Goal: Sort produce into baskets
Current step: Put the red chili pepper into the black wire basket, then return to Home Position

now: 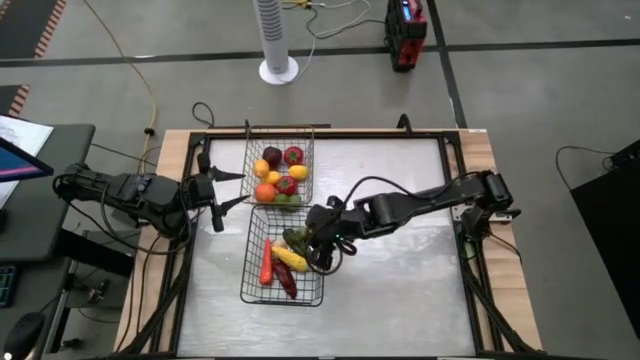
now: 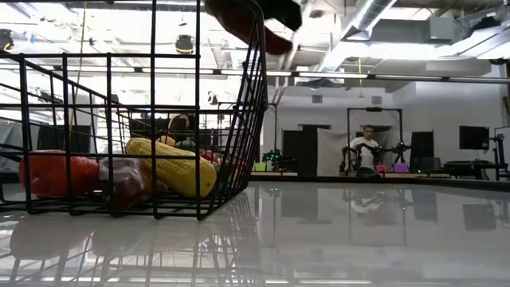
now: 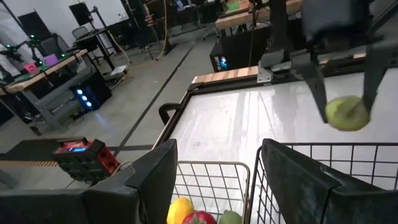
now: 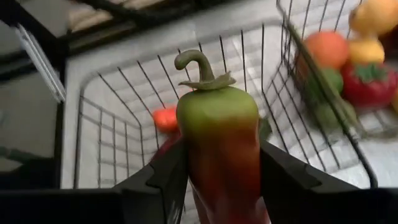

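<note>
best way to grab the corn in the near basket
Grip the corn across its narrow middle, coming straight down from above. It lies flat and long in the basket, whose wire walls block any sideways approach, and turning the fingers square to its length should help.

In the right wrist view the pepper [image 4: 222,146] runs off the picture's lower edge, its tip unseen. In the low view the near basket [image 2: 255,88] is cut by the left edge and its bars cross the corn [image 2: 171,166]. The far-off person [image 2: 367,142] is too small to make out.
</note>
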`<state>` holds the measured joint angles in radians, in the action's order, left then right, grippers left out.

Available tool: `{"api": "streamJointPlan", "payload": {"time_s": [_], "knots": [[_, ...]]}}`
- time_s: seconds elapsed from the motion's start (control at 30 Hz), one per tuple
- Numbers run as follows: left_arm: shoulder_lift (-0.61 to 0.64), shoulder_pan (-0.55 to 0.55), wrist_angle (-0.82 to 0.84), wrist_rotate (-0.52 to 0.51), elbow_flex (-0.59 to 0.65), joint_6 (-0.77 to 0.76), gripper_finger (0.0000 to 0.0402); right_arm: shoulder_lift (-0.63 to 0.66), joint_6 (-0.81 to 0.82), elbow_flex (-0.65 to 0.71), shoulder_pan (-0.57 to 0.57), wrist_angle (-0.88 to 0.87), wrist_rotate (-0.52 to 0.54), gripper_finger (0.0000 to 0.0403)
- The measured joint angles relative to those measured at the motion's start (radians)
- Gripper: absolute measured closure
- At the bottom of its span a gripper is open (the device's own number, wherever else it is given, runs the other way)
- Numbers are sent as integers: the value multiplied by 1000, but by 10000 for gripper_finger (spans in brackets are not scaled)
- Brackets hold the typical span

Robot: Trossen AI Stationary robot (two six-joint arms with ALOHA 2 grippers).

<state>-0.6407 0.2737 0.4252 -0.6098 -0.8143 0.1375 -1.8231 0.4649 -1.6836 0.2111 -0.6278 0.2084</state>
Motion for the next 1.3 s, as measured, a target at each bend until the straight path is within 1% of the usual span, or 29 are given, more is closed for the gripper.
{"api": "streamJointPlan", "payload": {"time_s": [0.2, 0.3, 0.37, 0.43, 0.53, 0.6, 0.7, 0.77, 0.83, 0.9, 0.97, 1.0, 1.13, 1.2, 1.3], "knots": [[0, 0, -1, 0, 0, -1, 178, 0, -76, 0, -9, 97, 3, 202], [0, 0, -8, 0, 0, -1, 178, -29, -127, -2, -18, 170, 2, 190], [0, 0, -10, 0, 0, -3, 178, -50, -162, 0, -27, 181, -6, 177], [0, 0, -10, 1, 0, -7, 178, -65, -185, 0, -42, 196, -49, 163], [0, 0, -9, 1, 0, -10, 178, -65, -193, 1, -69, 189, -154, 147], [0, 0, -6, 1, 0, -10, 178, -59, -194, 0, -82, 183, -182, 144], [0, 0, -13, 1, 0, -3, 178, -32, -229, 0, -91, 126, -157, 143], [3, 0, -23, 1, 0, 8, 178, 2, -253, 3, -96, 72, -94, 143], [22, 2, -22, 1, 0, 11, 178, 40, -270, 24, -96, 61, -17, 143], [49, 3, -14, 1, 0, 8, 178, 85, -272, 79, -91, 62, 76, 143], [79, 3, 5, 1, 0, -2, 178, 136, -272, 162, -82, 114, 144, 143], [94, 3, 14, 1, 0, -7, 178, 168, -272, 215, -79, 155, 159, 143], [137, 3, 28, 0, 4, -11, 178, 307, -265, 434, -83, 357, 163, 143], [159, 3, -18, 0, 40, 16, 178, 382, -298, 541, -95, 467, 186, 143], [197, 2, -156, -2, 122, 99, 178, 497, -350, 702, -125, 666, 211, 143]]}}
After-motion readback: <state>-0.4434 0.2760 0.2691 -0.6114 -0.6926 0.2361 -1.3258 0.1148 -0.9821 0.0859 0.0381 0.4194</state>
